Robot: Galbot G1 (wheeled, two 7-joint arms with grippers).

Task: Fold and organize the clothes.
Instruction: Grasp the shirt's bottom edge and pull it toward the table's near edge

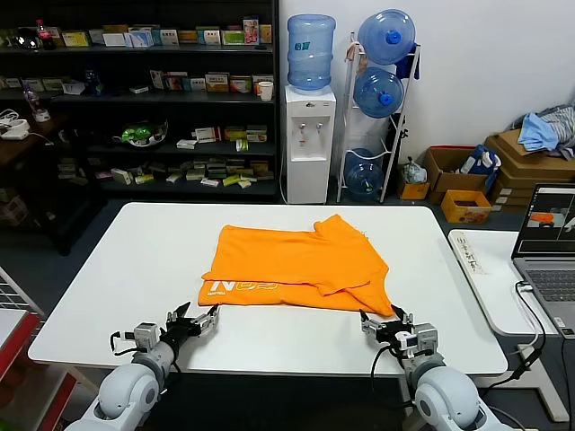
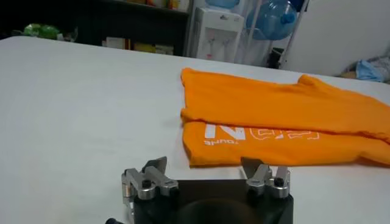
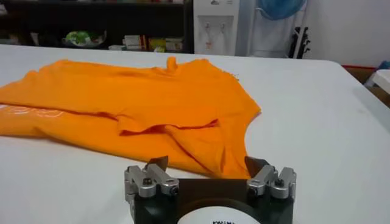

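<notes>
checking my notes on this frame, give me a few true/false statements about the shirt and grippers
1. The shirt lies partly folded on the table. True.
2. The left gripper holds the shirt. False: it is open, on the near side of the shirt, not touching it.
3. White lettering shows on the shirt's near edge. True.
4. The right gripper is shut on a sleeve. False: it is open, at the shirt's near right corner.
5. A laptop stands on the side table at right. True.

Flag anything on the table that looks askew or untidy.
The orange T-shirt lies half-folded and crooked: its right end bunches into overlapping flaps, one corner trailing toward the open right gripper. The open left gripper sits short of the lettered hem.
</notes>
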